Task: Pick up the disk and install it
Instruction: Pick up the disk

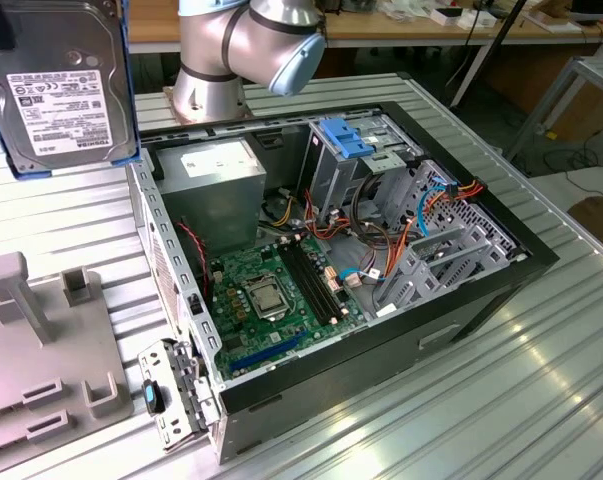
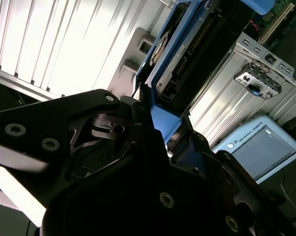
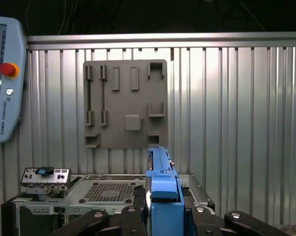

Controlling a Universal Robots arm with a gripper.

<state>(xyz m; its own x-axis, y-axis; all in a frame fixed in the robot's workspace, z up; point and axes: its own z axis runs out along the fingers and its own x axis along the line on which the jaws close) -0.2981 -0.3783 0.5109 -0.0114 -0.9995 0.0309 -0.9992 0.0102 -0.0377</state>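
Exterior view: the flat rectangular disk [image 1: 59, 85], dark-bodied with bright blue plastic side rails, is held off the table.

You see the disk at ten o'clock from the open black-and-silver metal computer case [image 1: 381, 350], its labelled face toward the camera, apart from the ribbed silver metal table [image 1: 481, 420]. At eight o'clock from the case, the flat grey plastic fixture plate [image 1: 41, 360] lies on the table. The green motherboard [image 1: 281, 290] sits inside the case. In both wrist views, your black gripper [image 2: 162, 120] [image 3: 165, 206] has its jaws closed on the disk, whose blue rail stands edge-on between them.
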